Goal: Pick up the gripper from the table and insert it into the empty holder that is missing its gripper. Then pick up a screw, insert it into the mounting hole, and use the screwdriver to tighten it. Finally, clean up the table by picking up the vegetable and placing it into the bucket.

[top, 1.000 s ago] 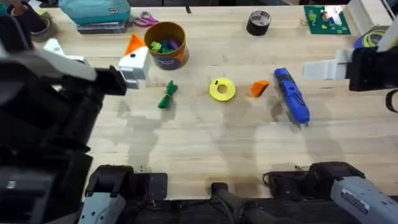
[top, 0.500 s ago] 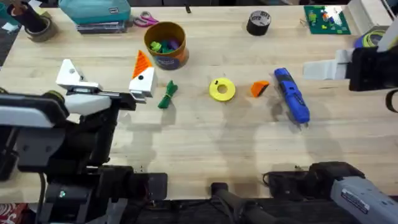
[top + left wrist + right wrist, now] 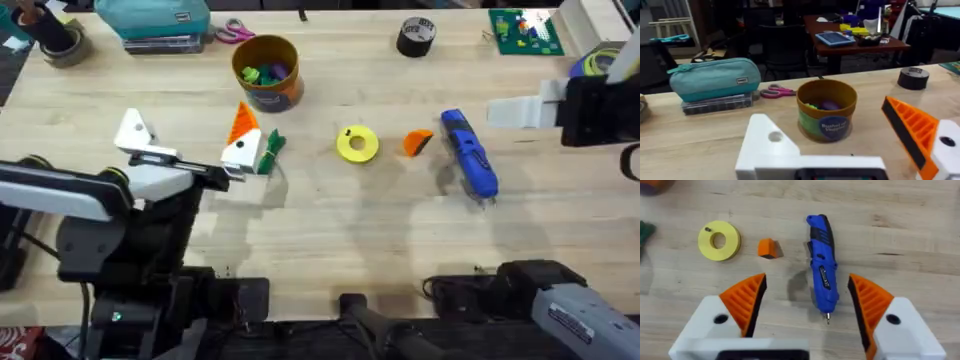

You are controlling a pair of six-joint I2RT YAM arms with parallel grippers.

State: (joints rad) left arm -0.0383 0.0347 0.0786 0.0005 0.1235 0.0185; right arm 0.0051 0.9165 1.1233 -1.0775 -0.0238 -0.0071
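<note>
Mid-table (image 3: 330, 230), left to right: vegetable (image 3: 270, 153); disc (image 3: 357, 144); gripper (image 3: 417, 142); screwdriver (image 3: 469, 156). Bucket (image 3: 267, 72) behind the vegetable; tape roll (image 3: 416, 37) near the far edge.

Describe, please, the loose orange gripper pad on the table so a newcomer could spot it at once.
Start at the blue screwdriver lying right of the table's middle. Between it and the yellow ring sits the gripper pad, a small orange wedge. It lies alone on the wood, unlike the orange pad already mounted on the left gripper.
</note>
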